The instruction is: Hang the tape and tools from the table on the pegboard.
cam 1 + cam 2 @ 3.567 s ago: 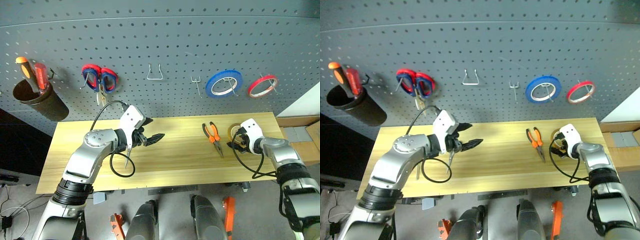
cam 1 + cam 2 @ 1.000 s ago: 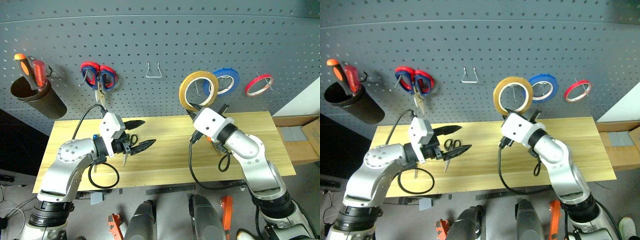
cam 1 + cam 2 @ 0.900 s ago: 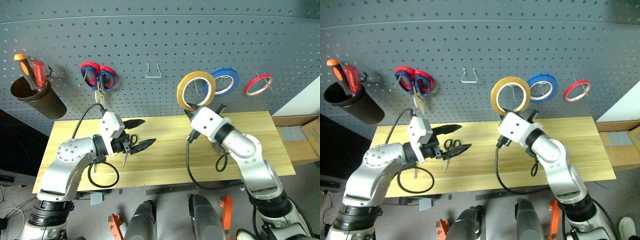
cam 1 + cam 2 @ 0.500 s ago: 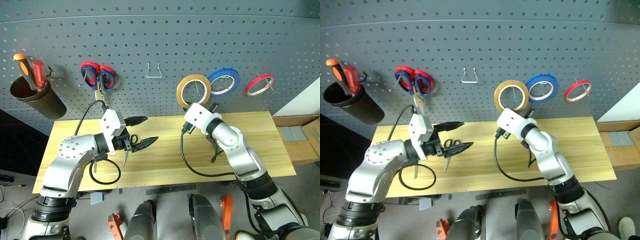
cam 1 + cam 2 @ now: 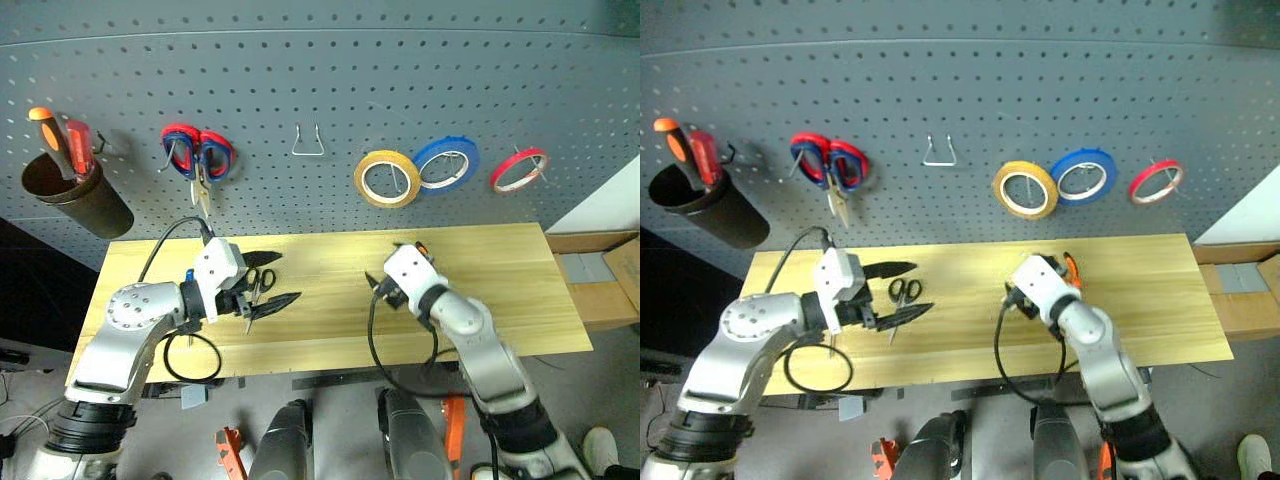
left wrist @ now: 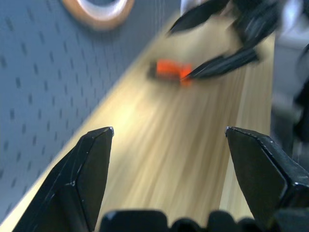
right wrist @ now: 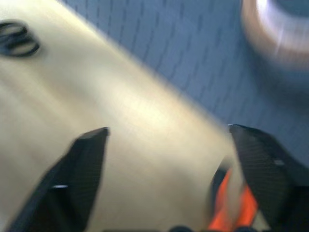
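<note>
Grey pegboard [image 5: 330, 90] fills the upper half of the head views. At its far left hangs a dark cup [image 5: 75, 195] holding the orange and red-handle screwdrivers [image 5: 62, 140]. Next come the red-and-blue-handle scissors [image 5: 198, 158], then a bare wire hook [image 5: 307, 142] near the top centre. Right of centre the yellow-tan tape [image 5: 387, 179] hangs on the board, overlapping the blue tape ring [image 5: 446, 163]; the small red tape ring [image 5: 521, 169] hangs further right.

Below, the light wooden table [image 5: 520, 290] spans the middle of the frame. At its left, the left gripper [image 5: 266, 278] hovers low over the wood with its two black fingers spread and empty. The black-handle scissors [image 5: 901, 295] lie on the table between them, and a blue screwdriver tip [image 5: 188, 275] peeks out beside the wrist. Right of centre, the right gripper [image 7: 169, 179] is lowered toward the table, its fingers splayed wide and holding nothing. The orange-handled pliers [image 5: 1070, 266] lie on the table just behind it.
</note>
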You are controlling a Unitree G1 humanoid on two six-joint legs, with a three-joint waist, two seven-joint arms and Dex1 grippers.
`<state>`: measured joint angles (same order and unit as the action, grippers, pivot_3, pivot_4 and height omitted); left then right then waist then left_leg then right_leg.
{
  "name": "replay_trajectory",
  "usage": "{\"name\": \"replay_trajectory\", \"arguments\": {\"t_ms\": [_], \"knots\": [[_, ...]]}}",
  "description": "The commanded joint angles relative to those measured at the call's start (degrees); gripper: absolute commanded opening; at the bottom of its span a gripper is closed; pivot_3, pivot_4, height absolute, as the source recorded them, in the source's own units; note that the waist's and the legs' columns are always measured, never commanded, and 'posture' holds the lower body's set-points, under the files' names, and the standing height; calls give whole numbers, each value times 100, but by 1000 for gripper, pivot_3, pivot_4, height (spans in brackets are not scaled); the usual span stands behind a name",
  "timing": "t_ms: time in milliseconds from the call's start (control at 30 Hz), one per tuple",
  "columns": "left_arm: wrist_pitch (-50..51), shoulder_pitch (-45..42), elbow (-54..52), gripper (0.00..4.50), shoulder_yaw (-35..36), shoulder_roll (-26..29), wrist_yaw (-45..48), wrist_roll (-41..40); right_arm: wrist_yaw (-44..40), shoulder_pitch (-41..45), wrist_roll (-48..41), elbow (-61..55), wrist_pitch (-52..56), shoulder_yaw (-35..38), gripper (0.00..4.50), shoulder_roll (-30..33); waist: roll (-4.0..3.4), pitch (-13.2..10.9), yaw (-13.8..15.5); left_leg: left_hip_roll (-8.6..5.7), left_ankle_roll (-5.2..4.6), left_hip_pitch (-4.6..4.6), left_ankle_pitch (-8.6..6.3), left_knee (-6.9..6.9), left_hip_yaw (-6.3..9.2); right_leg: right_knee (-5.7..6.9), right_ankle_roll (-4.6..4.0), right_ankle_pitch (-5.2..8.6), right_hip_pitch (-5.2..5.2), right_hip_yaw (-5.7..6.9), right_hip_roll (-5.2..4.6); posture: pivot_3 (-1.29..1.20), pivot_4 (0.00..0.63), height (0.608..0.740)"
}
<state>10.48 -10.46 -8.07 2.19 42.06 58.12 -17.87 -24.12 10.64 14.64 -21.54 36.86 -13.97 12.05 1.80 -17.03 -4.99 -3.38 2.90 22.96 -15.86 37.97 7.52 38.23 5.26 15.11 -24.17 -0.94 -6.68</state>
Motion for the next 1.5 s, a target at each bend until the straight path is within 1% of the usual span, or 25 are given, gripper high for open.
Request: {"name": "replay_trajectory", "arguments": {"t_ms": [33,100,167,233,333,433,533,567,733,900,1100,1200,1300,1333,1467,1500], "knots": [[-171,17,107,4008,-24,131,274,-13,135,48,-73,-271,797,276,4482,-81,0,0,3,0,-1,-2,0,1,1,3,-2,-3,0,1,0,-108,255,740],[-156,-44,179,4008,-61,151,408,-43,271,270,-5,-38,1133,329,4482,-90,0,0,7,-1,-10,-6,-4,7,1,26,-3,-4,-1,2,1,-110,260,740],[-117,-102,214,4008,-84,154,515,-65,334,462,-67,152,1248,378,4482,-108,0,0,4,1,-11,-10,-4,8,-1,43,-4,-4,-4,3,4,-110,262,740],[23,-220,216,4008,-152,110,633,-147,480,835,-263,724,1238,653,4482,-262,0,0,-1,4,-5,-14,0,7,-1,58,-5,-3,-6,4,9,-107,265,740],[171,-381,204,4008,-216,38,732,-236,780,1505,-449,2007,972,1036,4482,-383,1,0,-11,8,-2,-16,4,10,-5,66,-11,-6,-5,3,13,-104,268,740],[160,-431,256,4008,-208,31,721,-202,944,1897,-585,2876,671,1215,4482,-375,0,0,-16,8,-1,-16,5,11,-8,67,-12,-7,-7,4,13,-104,268,740],[154,-412,317,4008,-106,97,705,-204,1135,2368,-699,4024,242,1409,4482,-295,0,0,-19,8,5,-11,7,8,-13,61,-12,-7,-13,4,13,-81,265,740],[151,-403,321,4008,-85,108,698,-205,1179,2460,-721,4262,130,1432,4482,-267,0,0,-20,7,20,-10,16,8,-18,56,-12,-7,-14,3,12,-76,264,740],[154,-306,309,4008,5,152,665,-212,1256,2935,-918,5512,-324,1597,4482,-135,0,0,-19,8,21,-7,16,1,-24,49,-12,-7,-18,3,10,-66,258,740],[130,-243,287,4008,15,142,619,-196,1215,3268,-1081,6417,-570,1660,4482,-55,2,1,-26,9,21,-9,16,3,-30,52,-12,-7,-18,0,10,-67,255,740],[82,-233,330,4008,8,107,578,-174,968,3507,-1098,7074,-706,1514,4482,-10,2,8,-30,10,21,-12,17,9,-30,60,-12,-7,-15,0,11,-74,249,740],[57,-221,348,4008,13,89,548,-166,895,3564,-1073,7237,-706,1437,3876,15,1,34,-34,11,21,-13,17,9,-30,61,-11,-7,-15,1,12,-79,242,740],[17,-181,355,4008,14,61,502,-159,803,3531,-1055,7248,-667,1331,2880,33,2,77,-39,10,21,-13,17,8,-29,60,-11,-7,-15,1,11,-81,233,740],[15,-161,351,4008,22,48,476,-168,783,3499,-1045,7194,-656,1293,2674,39,3,94,-41,10,21,-13,17,8,-29,60,-12,-7,-14,0,11,-83,229,740],[-17,-92,354,4008,69,-21,346,-184,709,3345,-1021,6795,-658,1137,2669,76,4,124,-54,10,21,-14,17,9,-27,59,-11,-7,-12,2,11,-88,217,740],[-40,-61,362,4008,103,-40,303,-188,705,3272,-1030,6518,-637,1110,2669,83,3,125,-56,10,21,-14,17,9,-26,59,-11,-7,-12,2,11,-88,216,740]]}}
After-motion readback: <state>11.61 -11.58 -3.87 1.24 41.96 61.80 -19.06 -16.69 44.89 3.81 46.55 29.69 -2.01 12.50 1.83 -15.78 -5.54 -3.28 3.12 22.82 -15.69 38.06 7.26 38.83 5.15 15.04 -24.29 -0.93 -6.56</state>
